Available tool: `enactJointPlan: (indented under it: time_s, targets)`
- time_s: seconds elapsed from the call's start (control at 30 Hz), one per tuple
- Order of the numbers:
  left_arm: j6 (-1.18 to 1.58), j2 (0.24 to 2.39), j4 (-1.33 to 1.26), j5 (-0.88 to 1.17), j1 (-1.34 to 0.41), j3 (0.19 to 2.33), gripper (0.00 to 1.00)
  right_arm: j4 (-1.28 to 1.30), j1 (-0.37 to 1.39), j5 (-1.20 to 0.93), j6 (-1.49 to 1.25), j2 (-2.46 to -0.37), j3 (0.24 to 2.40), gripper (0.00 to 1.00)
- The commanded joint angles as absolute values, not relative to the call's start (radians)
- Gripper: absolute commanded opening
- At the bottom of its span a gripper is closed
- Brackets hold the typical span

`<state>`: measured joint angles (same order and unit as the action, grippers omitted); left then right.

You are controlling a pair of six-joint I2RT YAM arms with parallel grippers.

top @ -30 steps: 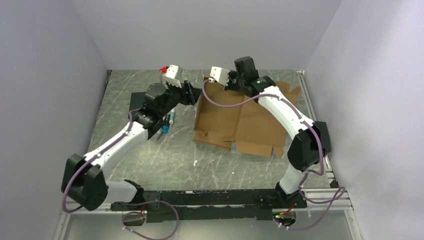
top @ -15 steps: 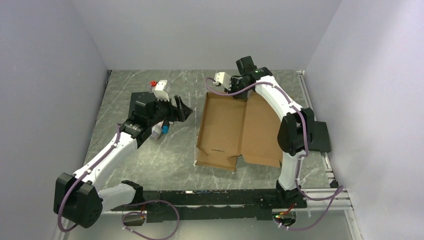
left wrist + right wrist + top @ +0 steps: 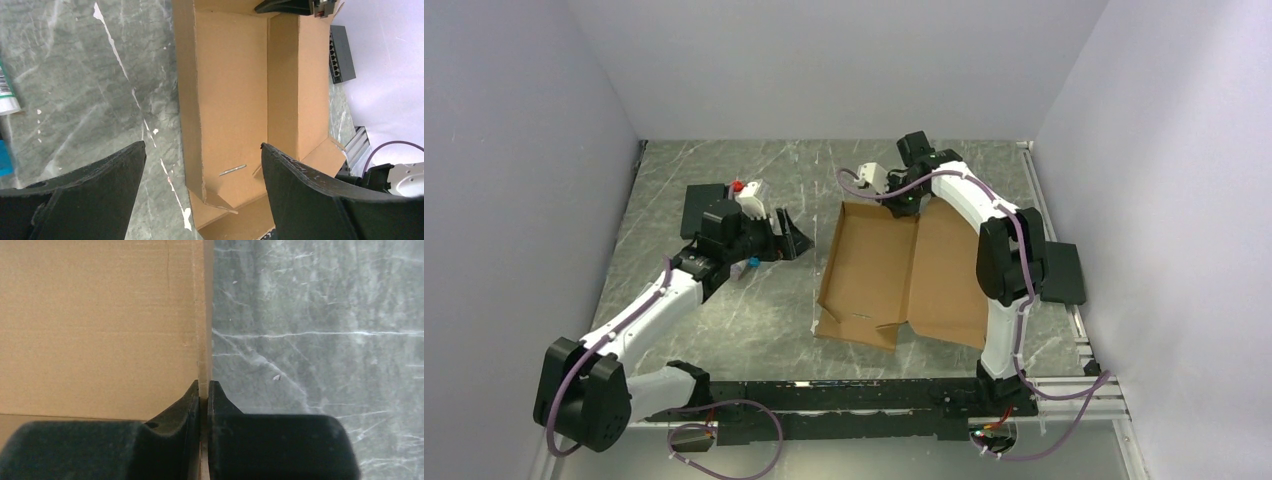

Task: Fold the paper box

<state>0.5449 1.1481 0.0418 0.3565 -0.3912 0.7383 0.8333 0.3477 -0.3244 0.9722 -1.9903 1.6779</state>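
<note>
On the table point(image 3: 724, 320), seen from above, the paper box point(image 3: 894, 270) lies right of centre, open and shallow. Its two long walls and far wall stand up, the right-hand panel lies flat, and the near flaps look loose. The right gripper point(image 3: 894, 205) sits at the far wall. The left gripper point(image 3: 789, 238) hangs just left of the box and touches nothing, with small bottles point(image 3: 746, 262) near it.

In the left wrist view, the 2 fingers point(image 3: 90, 195) stand wide apart and empty, aimed at the raised left wall. A corner tab at the near end is bent inward but not tucked.

In the right wrist view, the jaws are pressed together on the top edge of a standing cardboard wall, pinching it.

I judge the task early to midway. 3 walls are up, yet none looks locked, the end flaps remain to be folded in, and the lid panel is not yet closed.
</note>
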Motion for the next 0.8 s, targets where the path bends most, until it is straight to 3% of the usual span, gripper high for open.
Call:
enactJointPlan:
  time_s: [0.0, 0.13, 0.4, 0.77]
  targets:
    - [0.588, 1.170, -0.035, 0.409, -0.388, 0.731, 0.90, 0.753, 0.344, -0.347, 0.960, -1.995, 1.633, 0.10]
    - [0.596, 1.196, -0.035, 0.426, -0.388, 0.736, 0.90, 0.737, 0.344, -0.352, 0.955, -1.992, 1.617, 0.23]
    - [0.607, 1.220, -0.038, 0.449, -0.388, 0.736, 0.89, 0.708, 0.343, -0.392, 0.901, -1.984, 1.620, 0.34]
    - [0.619, 1.236, -0.049, 0.455, -0.388, 0.727, 0.90, 0.605, 0.367, -0.346, 0.815, -2.058, 1.612, 0.36]
